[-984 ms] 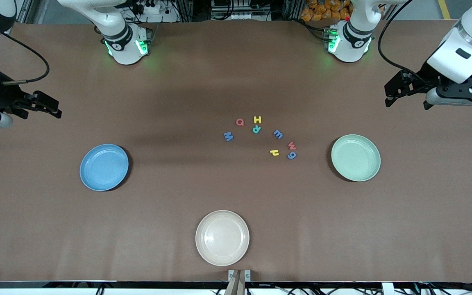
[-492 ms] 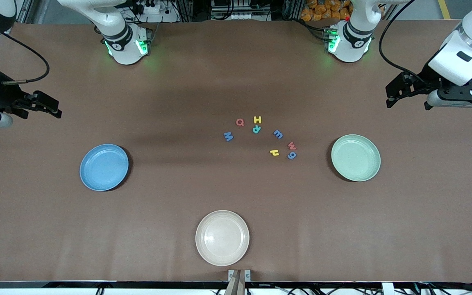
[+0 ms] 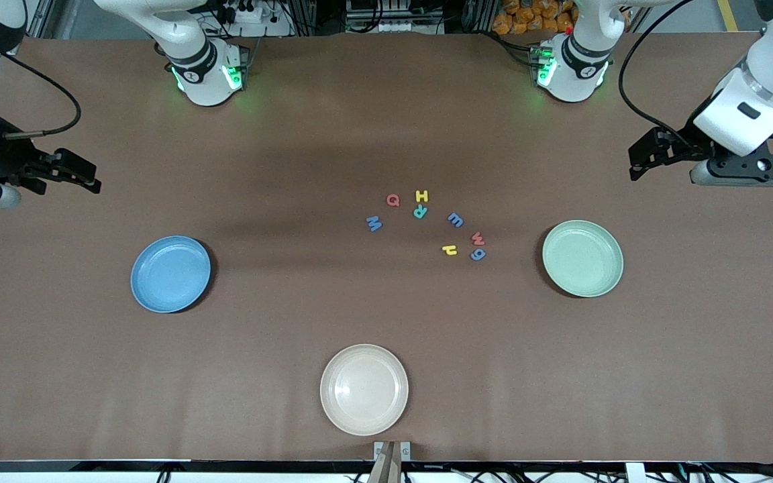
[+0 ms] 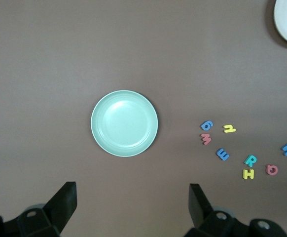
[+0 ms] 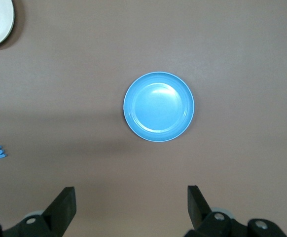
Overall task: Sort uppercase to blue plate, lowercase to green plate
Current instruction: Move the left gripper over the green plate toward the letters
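Plain brown table (image 3: 292,134); blue plate (image 3: 170,274), mint green plate (image 3: 582,258), cream plate (image 3: 364,389). Foam letters (image 3: 427,225) are red, yellow, teal and blue.

Letters (image 3: 427,225) btwn blue plate (image 3: 170,274), green plate (image 3: 582,258)

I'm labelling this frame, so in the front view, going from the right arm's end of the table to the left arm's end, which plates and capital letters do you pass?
blue plate → cream plate → blue M → red Q → more yellow, blue and red letters → green plate. Yellow H and teal R sit one above the other, so they are left out.
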You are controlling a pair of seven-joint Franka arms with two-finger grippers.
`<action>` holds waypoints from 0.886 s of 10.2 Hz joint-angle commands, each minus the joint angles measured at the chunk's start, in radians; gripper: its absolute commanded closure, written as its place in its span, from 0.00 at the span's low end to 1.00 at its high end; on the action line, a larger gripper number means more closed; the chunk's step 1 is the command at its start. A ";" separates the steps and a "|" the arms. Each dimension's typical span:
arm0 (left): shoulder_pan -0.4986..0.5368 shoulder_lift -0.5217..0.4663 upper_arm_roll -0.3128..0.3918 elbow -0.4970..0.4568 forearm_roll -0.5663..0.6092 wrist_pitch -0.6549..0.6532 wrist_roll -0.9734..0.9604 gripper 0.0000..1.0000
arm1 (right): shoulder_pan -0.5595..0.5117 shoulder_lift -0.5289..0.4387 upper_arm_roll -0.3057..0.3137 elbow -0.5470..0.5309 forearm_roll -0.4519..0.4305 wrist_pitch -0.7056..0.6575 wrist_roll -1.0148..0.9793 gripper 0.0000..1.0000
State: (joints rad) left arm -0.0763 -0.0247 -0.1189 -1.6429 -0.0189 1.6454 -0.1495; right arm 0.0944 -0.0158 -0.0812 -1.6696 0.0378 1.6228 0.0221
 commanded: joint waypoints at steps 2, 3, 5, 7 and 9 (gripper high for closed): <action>0.009 0.000 0.001 -0.035 -0.027 0.013 0.015 0.00 | 0.001 -0.012 -0.003 0.002 0.001 -0.012 0.004 0.00; 0.007 0.000 -0.001 -0.043 -0.027 0.016 0.015 0.00 | -0.002 -0.012 -0.005 0.002 0.001 -0.012 -0.028 0.00; 0.007 0.000 -0.001 -0.061 -0.026 0.019 0.015 0.00 | -0.001 -0.012 -0.006 0.002 -0.001 -0.012 -0.041 0.00; 0.007 0.000 -0.001 -0.112 -0.026 0.063 0.015 0.00 | -0.001 -0.012 -0.006 -0.001 0.001 -0.012 -0.041 0.00; 0.007 0.002 -0.001 -0.140 -0.026 0.091 0.015 0.00 | -0.002 -0.010 -0.006 0.002 -0.001 -0.012 -0.042 0.00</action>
State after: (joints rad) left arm -0.0753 -0.0103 -0.1189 -1.7556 -0.0189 1.7123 -0.1495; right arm 0.0942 -0.0158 -0.0856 -1.6694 0.0378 1.6211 -0.0078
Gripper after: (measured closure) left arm 0.000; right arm 0.000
